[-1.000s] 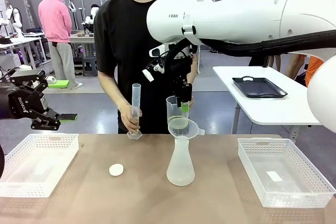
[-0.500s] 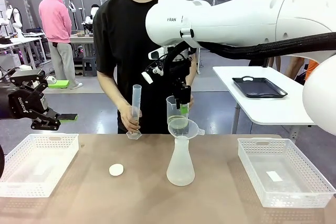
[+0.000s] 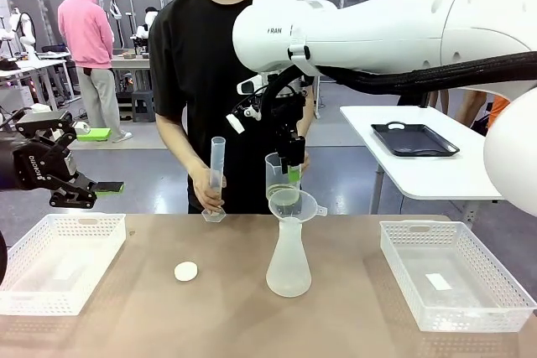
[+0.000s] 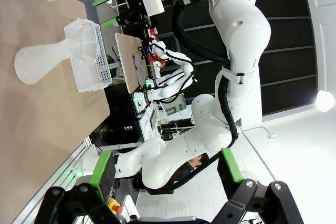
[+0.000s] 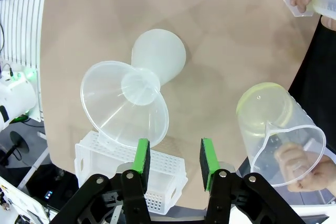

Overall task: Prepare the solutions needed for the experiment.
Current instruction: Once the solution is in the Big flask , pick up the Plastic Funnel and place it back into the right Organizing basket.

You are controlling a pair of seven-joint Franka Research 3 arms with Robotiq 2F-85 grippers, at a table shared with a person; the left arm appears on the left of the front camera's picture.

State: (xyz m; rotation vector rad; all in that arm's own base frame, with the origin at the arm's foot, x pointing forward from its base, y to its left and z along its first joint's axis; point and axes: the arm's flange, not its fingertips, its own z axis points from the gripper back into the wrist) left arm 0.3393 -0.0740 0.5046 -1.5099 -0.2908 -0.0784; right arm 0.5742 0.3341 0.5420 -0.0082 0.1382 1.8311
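Left fingers [image 3: 107, 187]: you had them wide and empty, at mid-left.
Solution [image 5: 261, 113]: pale yellow-green, low in the beaker [image 3: 280, 167] a person's hand [image 5: 295, 162] held at centre, over the funnel [image 3: 300, 205].
Right fingers [image 5: 140, 157]: narrow gap, gripping nothing, beside the beaker.
Your step: probably the pour; you needed a slow tilt, spout over the funnel's middle.

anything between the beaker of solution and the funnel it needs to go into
Partly: the right gripper hangs empty just above the funnel, close beside the beaker of solution that the person's hand holds. The funnel's mouth itself looks clear.
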